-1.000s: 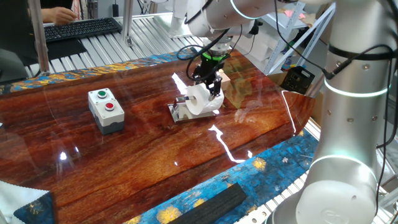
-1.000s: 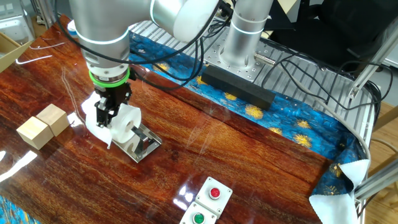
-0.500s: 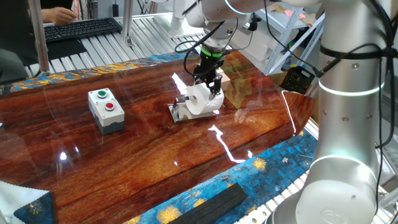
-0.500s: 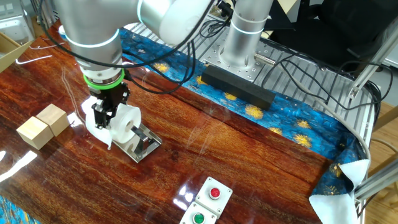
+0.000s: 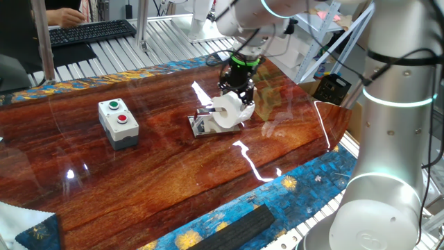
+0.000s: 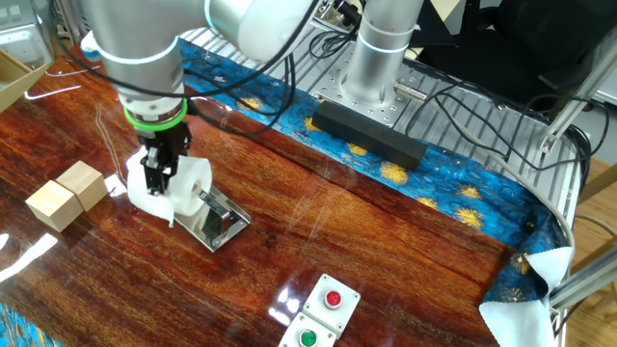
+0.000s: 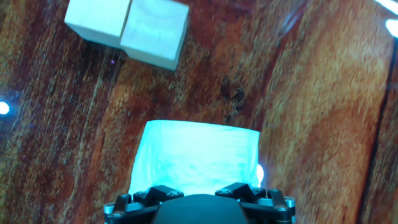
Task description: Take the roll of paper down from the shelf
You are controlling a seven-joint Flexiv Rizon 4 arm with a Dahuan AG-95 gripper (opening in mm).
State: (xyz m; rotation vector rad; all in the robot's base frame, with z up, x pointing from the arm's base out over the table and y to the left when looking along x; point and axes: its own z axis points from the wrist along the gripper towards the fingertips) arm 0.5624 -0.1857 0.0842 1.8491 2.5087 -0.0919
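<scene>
Soft white cylindrical roll of paper (image 6: 189, 183) clenched in tool (image 6: 157, 179), above mirror-chrome shelf (image 6: 220, 223).

Roll of paper and chrome shelf on the desk.
The roll of paper (image 5: 227, 111) (image 6: 183, 186) (image 7: 194, 157) is a white cylinder lying on its side, its hollow core facing outward in both fixed views, with a loose sheet end hanging at its side. It sits at one end of the shelf (image 5: 202, 124) (image 6: 218, 221), a small shiny metal holder whose flat, mirror-like base plate rests on the desk (image 5: 166, 160) and extends out from beneath the roll.
</scene>
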